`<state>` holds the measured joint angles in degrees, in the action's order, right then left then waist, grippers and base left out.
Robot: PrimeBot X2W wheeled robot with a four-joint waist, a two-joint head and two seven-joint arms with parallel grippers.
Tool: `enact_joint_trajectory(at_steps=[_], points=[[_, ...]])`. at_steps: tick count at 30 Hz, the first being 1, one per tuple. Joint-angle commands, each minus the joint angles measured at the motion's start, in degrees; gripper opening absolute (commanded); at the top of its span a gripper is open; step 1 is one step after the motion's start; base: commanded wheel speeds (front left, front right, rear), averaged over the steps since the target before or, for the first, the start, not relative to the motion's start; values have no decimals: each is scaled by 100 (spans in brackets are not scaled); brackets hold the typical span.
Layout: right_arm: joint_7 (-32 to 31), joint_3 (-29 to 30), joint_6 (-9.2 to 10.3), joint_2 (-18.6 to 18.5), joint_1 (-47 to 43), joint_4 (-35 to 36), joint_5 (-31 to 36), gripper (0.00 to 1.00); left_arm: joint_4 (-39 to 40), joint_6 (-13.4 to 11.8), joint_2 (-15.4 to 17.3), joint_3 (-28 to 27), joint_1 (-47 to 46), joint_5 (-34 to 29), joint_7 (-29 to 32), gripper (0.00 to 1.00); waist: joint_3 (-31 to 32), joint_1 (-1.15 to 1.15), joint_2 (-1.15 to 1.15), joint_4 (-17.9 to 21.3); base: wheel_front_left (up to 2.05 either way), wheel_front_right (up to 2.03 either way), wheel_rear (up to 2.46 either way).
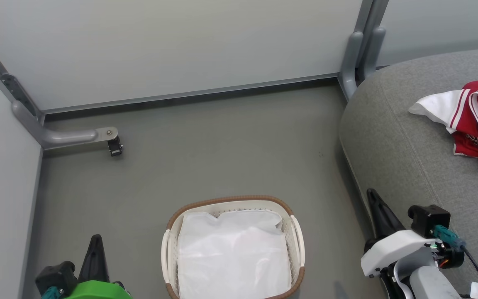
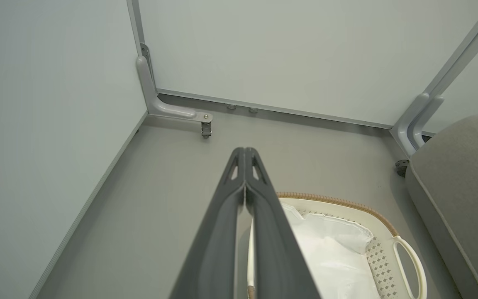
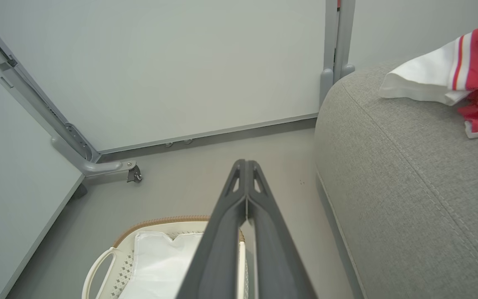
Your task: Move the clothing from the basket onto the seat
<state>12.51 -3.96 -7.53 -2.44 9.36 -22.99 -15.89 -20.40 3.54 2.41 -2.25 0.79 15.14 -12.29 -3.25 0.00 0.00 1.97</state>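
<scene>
- Status: the clothing lies crumpled on the seat, at 3 o'clock in the head view. It rests on the cushion top, and part of it runs past the edge of the view.
- The basket stands on the floor at 6 o'clock, near the seat, with a strip of floor between them.
- Basket contents: a white sheet. No red fabric is visible inside. The near end of the basket is cut off by the frame and cannot be checked.
- Judgement: the transfer is not complete, and the clothing is left to move. What is left is to put it in the basket.
- Left gripper: at 7 o'clock in the head view, beside the basket's left handle. Its fingers are pressed together with nothing between them and point toward 12 o'clock.
- Right gripper: at 5 o'clock, between basket and seat edge. Its fingers are pressed together and empty, pointing toward 11 o'clock.
- Both grippers are well apart from the clothing. Both wrist views show the tips meeting over bare floor.
</scene>
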Motion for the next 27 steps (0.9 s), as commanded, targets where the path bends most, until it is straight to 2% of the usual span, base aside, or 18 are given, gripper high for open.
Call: enact_joint_trajectory(at_steps=[1,27], points=[[-60,59,1,-13,41,131,-283,0,128,32,19,-48,-132,291,45,0,4,0,0,-3,0,0,0],[-673,390,2,-27,-86,406,-2740,0,331,157,33,-157,-329,2776,638,0,72,0,0,-47,0,0,0]])
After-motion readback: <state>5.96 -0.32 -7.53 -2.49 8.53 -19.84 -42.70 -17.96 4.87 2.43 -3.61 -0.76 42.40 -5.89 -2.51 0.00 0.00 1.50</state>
